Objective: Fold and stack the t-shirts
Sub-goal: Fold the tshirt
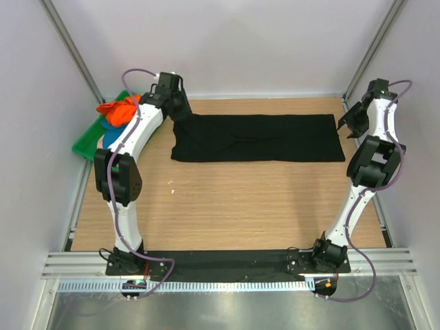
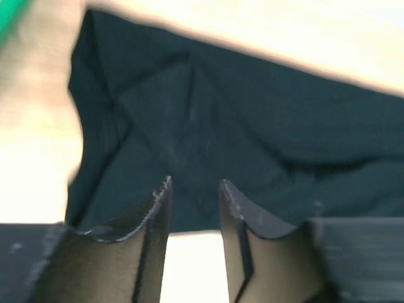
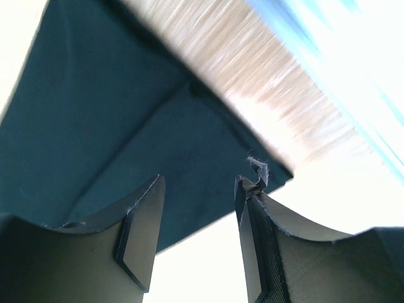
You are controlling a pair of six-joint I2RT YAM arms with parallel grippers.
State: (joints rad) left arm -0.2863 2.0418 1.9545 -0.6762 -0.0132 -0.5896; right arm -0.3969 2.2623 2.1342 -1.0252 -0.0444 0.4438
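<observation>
**Black shirt flat, both tools empty**

The black t-shirt [image 1: 258, 137] lies as a long band toward 12 o'clock on the surface [image 1: 227, 199]. The left tool [image 2: 196, 186] at its 9 o'clock end and the right tool [image 3: 199, 183] at 3 o'clock both stand parted, grasping nothing. The orange t-shirt [image 1: 118, 110] sits at 10 o'clock.

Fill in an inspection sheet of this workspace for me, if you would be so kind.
Surface: wooden table, pale grain.
Job's things: black t-shirt folded into a long strip, flat at the far side; orange t-shirt and blue cloth heaped in the green tray.
Clutter: green tray, at the far left corner.
Grippers: left gripper open at the strip's left end; right gripper open at its right end; neither holds cloth.
Cables: purple cables along both arms, off the shirt.
Surroundings: pale walls; metal rail at the near edge.
</observation>
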